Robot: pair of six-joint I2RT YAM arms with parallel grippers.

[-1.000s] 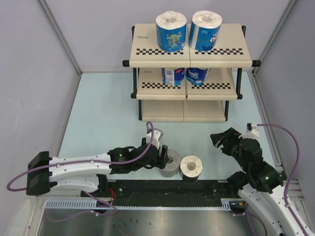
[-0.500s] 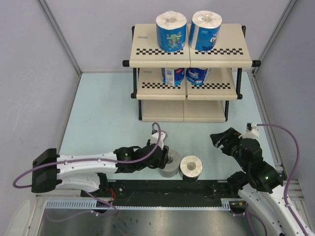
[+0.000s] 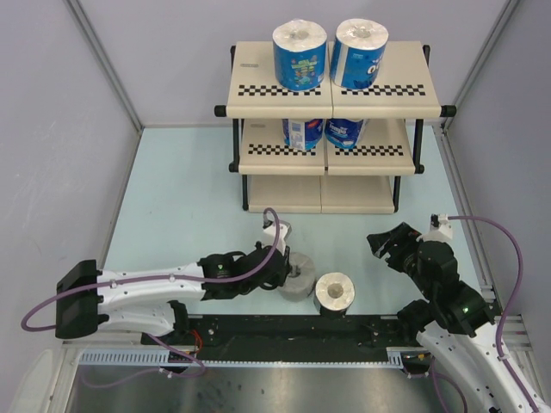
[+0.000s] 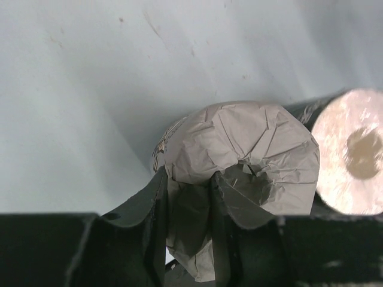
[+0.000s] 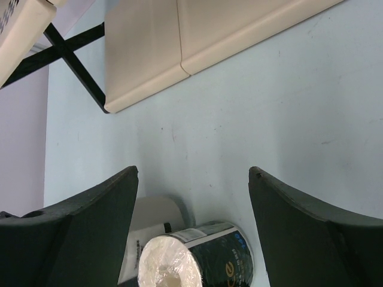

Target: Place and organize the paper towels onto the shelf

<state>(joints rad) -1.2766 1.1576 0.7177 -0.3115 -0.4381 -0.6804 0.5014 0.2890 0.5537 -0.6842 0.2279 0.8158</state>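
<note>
The shelf stands at the back with two blue-wrapped paper towels on its top tier and two on the middle tier. The grey roll stands on the table near the front, touching the dark-wrapped roll. My left gripper is shut on the grey roll's wall, one finger in the core and one outside. The dark roll's white end is on top. My right gripper is open and empty, right of the dark roll.
The shelf's bottom board is bare, with the black frame leg beside it. A black rail runs along the near table edge. Grey walls close in the left, back and right sides.
My left gripper has shut on the grey roll's wall. The right arm has not moved.
</note>
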